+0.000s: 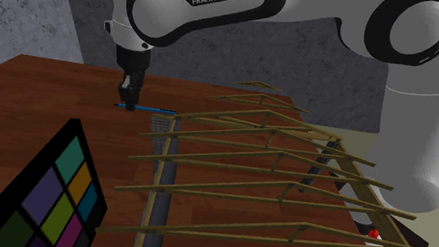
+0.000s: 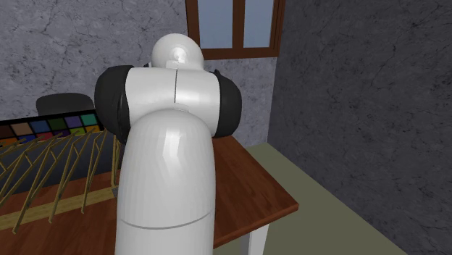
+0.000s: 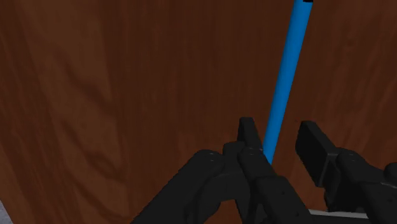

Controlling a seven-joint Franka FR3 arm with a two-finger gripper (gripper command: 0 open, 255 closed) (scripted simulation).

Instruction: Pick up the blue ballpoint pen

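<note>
Shoulder view: gripper low over the wooden table, at one end of the blue pen, near a slatted rack. Wrist view: the slim, plain pen lies between parted jaws, unclasped

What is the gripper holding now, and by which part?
Nothing is held. The gripper is open, with its fingers on either side of one end of the blue pen, which lies on the brown table. A gap separates the pen from one finger.
</note>
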